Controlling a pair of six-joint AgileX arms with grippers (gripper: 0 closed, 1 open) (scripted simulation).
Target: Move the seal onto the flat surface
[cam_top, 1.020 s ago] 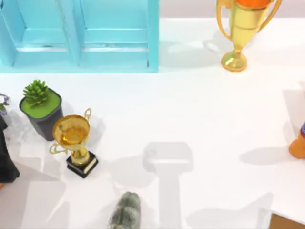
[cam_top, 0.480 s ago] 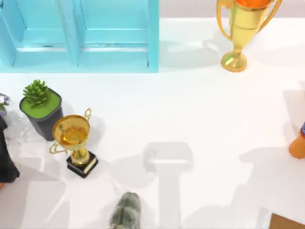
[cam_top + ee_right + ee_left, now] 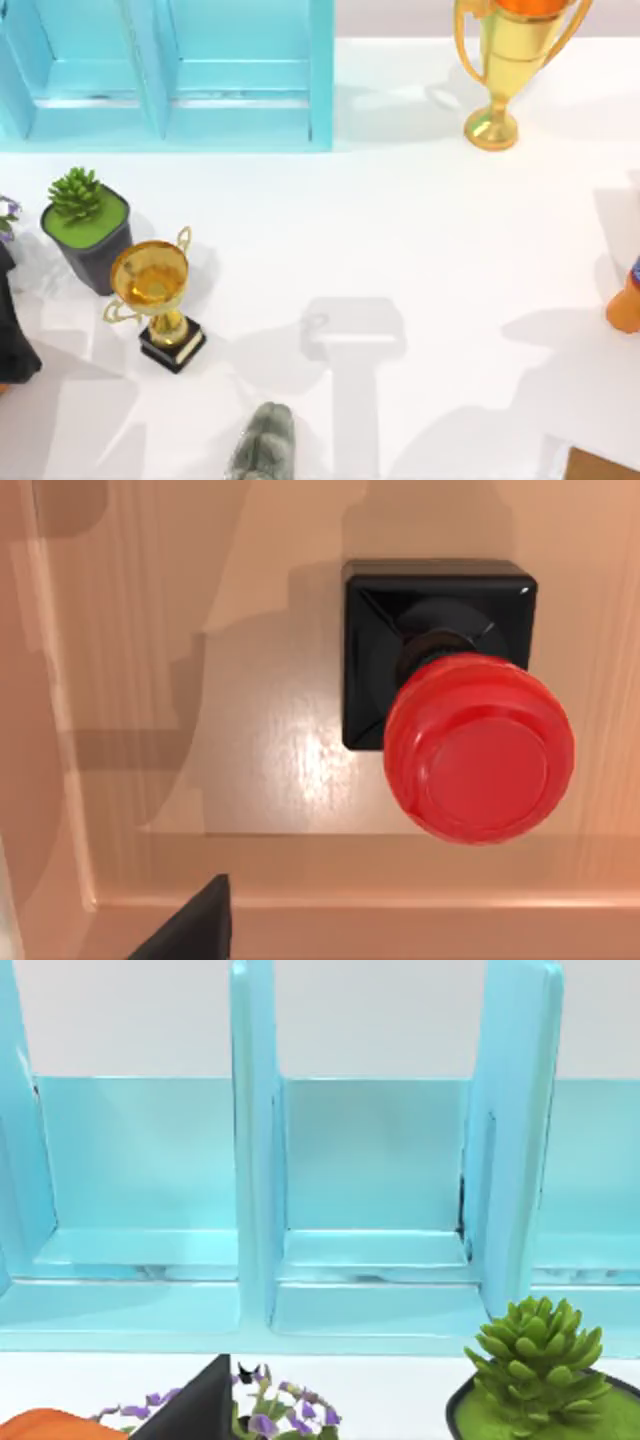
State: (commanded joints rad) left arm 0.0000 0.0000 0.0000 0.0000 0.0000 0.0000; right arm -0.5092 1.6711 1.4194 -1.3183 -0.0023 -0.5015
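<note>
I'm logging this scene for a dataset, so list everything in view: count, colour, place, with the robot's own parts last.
seal: one, red knob on a black square base, standing on the brown board, seen in the right wrist view
brown board: one, wood brown, top view's bottom right corner
flat surface: one, white tabletop
shelf unit: one, light blue, far left
trophy on black base: one, gold, left of centre
tall trophy: one, gold, far right
potted succulent: one, green in a dark pot, left
grey lump: one, mottled grey, near edge
orange object: one, right edge, cut off
purple flowers: one cluster, left wrist view
end effector fingers: dark tip left; dark tip right
</note>
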